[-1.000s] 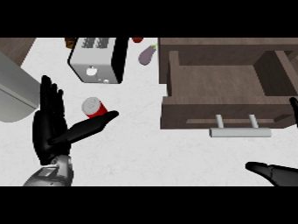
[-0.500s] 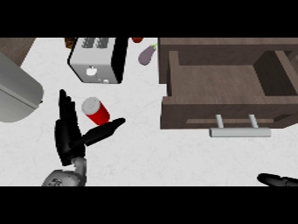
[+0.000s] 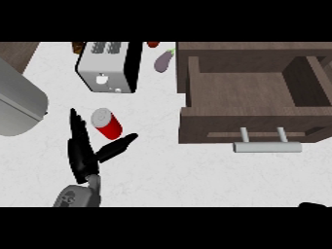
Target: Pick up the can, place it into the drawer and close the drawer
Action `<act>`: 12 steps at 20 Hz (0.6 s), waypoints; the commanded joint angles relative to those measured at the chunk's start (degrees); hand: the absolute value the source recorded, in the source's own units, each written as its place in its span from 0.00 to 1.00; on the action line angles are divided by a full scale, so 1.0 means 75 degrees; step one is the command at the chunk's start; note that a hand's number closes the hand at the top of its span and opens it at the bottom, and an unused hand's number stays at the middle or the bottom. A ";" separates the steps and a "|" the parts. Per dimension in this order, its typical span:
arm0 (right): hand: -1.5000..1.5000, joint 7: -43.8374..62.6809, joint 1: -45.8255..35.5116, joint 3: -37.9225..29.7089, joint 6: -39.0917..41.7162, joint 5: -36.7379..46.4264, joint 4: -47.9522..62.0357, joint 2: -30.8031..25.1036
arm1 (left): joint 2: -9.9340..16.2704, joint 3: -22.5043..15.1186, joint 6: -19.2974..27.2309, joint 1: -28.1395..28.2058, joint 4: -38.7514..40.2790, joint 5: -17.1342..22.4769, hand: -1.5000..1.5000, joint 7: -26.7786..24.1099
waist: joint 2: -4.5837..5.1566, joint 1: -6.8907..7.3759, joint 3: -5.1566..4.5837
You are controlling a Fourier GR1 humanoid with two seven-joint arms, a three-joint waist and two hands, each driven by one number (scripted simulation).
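A red can [image 3: 108,124] with a grey top stands on the white counter, left of the drawer. My left hand [image 3: 82,154] is just below and left of it, open. Its straight fingers [image 3: 76,125] point up along the can's left side, and the thumb [image 3: 119,145] sticks out under the can. I cannot tell whether the hand touches the can. The brown drawer [image 3: 258,127] stands pulled open at the right, with a grey bar handle [image 3: 266,146] on its front and nothing visible inside. Of my right hand [image 3: 314,204] only a black sliver shows at the lower right edge.
A silver toaster [image 3: 108,67] stands at the back, above the can. A purple eggplant [image 3: 163,61] lies beside it, near the drawer's back left corner. A big grey rounded appliance [image 3: 7,104] fills the left edge. The wooden cabinet top [image 3: 262,47] runs behind the drawer.
My left hand has drawn back toward the lower edge and turned narrower, still beside the can. My right hand has sunk almost out of view. Can and drawer have not moved.
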 commanded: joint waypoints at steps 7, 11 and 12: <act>0.00 0.0455 -0.0503 0.0015 -0.0246 0.0153 -0.0066 0.0131 | -0.0001 0.0314 -0.0229 -0.0478 0.2518 0.1800 0.00 -0.2335 | 0.0012 -0.0016 -0.0003; 0.00 0.0555 -0.0494 -0.0272 -0.0075 0.0085 -0.0123 -0.0103 | -0.0001 0.1707 -0.1250 -0.1286 0.3689 0.1769 0.00 -0.2697 | 0.0015 -0.0018 -0.0001; 0.00 0.1007 -0.0685 -0.0436 -0.0015 -0.0217 -0.0289 -0.0274 | -0.0001 0.1238 -0.1030 -0.0978 0.3203 0.1801 0.00 -0.2519 | 0.0002 0.0009 0.0002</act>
